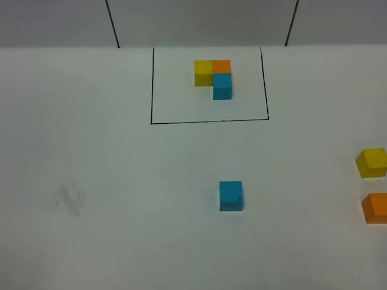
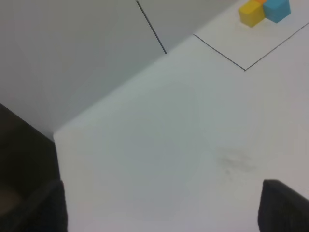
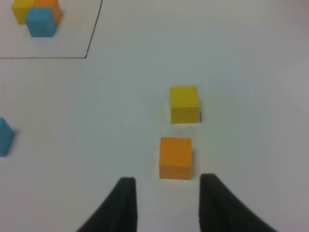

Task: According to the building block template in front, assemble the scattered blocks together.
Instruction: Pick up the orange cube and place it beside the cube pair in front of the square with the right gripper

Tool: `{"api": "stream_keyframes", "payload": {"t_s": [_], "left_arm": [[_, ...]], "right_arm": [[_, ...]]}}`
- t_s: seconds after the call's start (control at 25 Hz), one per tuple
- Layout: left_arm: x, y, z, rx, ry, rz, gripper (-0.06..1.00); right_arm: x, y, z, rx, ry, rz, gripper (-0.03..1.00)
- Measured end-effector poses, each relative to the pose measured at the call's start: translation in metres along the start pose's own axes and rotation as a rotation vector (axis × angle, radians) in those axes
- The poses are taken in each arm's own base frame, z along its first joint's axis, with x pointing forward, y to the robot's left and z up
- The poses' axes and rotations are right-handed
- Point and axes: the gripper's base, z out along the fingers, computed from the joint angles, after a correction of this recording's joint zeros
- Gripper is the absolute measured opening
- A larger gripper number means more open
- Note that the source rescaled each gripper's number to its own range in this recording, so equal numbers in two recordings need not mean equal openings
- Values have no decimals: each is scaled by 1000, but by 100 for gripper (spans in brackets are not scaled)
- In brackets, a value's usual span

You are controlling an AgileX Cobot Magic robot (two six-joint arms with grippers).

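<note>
On the white tabletop (image 1: 109, 229), framed template (image 1: 213, 77) at the far side and light blue cube (image 1: 231, 196) mid-table, the right gripper (image 3: 168, 205), jaws apart and empty, should squarely straddle the orange cube (image 3: 175, 157) just ahead, sparing the nearby yellow cube (image 3: 184, 103); the left gripper (image 2: 161, 210) hangs wide, empty.

We can read no text, number or brand anywhere. The building block template (image 1: 213, 75) and the loose light blue cube (image 1: 231, 196), yellow cube (image 1: 371, 162) and orange cube (image 1: 375, 207) show plain faces. The black rectangle (image 1: 208, 121) drawn near the table's (image 1: 121, 181) far edge carries no letters.
</note>
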Motion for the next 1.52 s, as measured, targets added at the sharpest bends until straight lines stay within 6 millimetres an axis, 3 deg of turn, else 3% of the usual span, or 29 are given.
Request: {"api": "stream_keyframes", "payload": {"t_s": [0.2, 0.44, 0.84, 1.52], "left_arm": [[16, -27, 7, -8, 13, -302, 68], [28, -40, 32, -63, 64, -547, 68], [52, -48, 66, -78, 198, -611, 68], [54, -49, 70, -87, 192, -640, 68]], "right_arm": [[0, 0, 0, 0, 0, 0, 7], [0, 0, 0, 0, 0, 0, 7], [0, 0, 0, 0, 0, 0, 7], [0, 0, 0, 0, 0, 0, 7]]}}
